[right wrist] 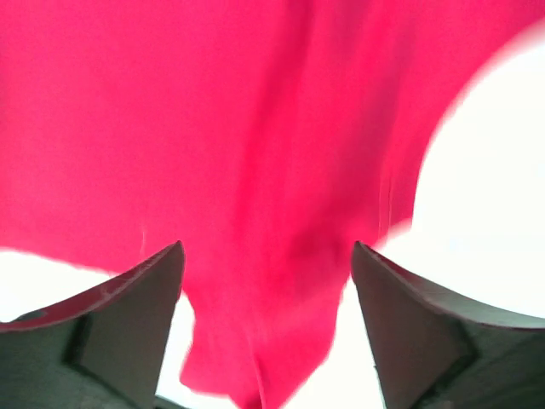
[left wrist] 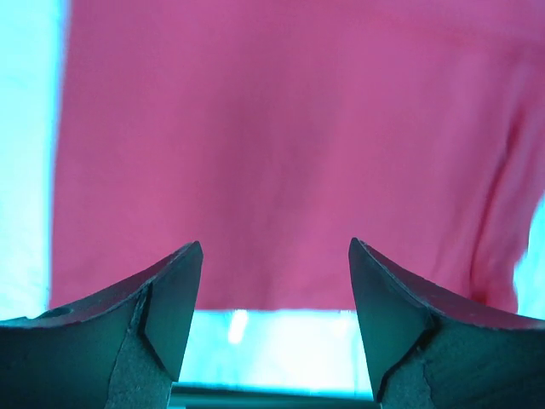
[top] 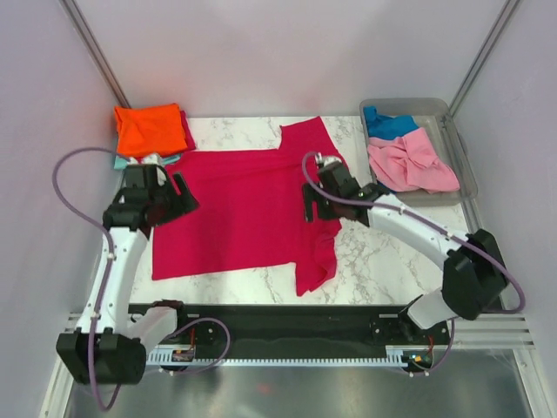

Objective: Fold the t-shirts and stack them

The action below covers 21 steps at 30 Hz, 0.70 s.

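A crimson-pink t-shirt (top: 244, 213) lies spread flat across the marble table (top: 383, 252). My left gripper (top: 184, 198) hovers over its left edge, jaws open, with nothing between them. In the left wrist view the left gripper (left wrist: 274, 256) stands above the shirt (left wrist: 281, 145) near its straight edge. My right gripper (top: 306, 202) is open over the shirt's right side by the sleeve. A rumpled fold of the shirt (right wrist: 255, 170) lies under the right gripper (right wrist: 267, 256), apart from the fingers. An orange folded t-shirt (top: 150, 128) sits at the back left on top of other folded cloth.
A clear grey tub (top: 432, 111) stands at the back right with a blue t-shirt (top: 387, 124) and a light pink t-shirt (top: 411, 164) bunched inside. Bare marble shows to the right of the spread shirt. Walls close in the left, right and back.
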Available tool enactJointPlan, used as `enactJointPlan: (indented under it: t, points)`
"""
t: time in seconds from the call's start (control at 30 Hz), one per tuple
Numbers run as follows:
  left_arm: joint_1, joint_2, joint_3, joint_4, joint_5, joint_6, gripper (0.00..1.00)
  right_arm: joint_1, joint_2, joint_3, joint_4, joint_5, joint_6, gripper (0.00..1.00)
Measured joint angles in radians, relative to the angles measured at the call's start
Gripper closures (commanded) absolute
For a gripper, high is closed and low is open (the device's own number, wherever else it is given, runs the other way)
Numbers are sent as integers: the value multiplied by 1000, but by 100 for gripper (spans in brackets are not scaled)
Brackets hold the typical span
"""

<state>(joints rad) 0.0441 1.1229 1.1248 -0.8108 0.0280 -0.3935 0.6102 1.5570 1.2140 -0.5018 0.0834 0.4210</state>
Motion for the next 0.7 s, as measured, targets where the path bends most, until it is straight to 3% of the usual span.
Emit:
enactJointPlan:
  t: [0.23, 0.43, 0.7]
  points:
    - [-119, -242, -311, -19, 154, -29, 16, 205, -166, -338, -94, 89, 169, 23]
    - [-138, -362, -335, 16, 222, -41, 16, 364, -271, -401, -160, 151, 323, 30]
    - [-144, -377, -345, 42, 263, -42, 17, 428, -227, -410, -172, 219, 424, 47]
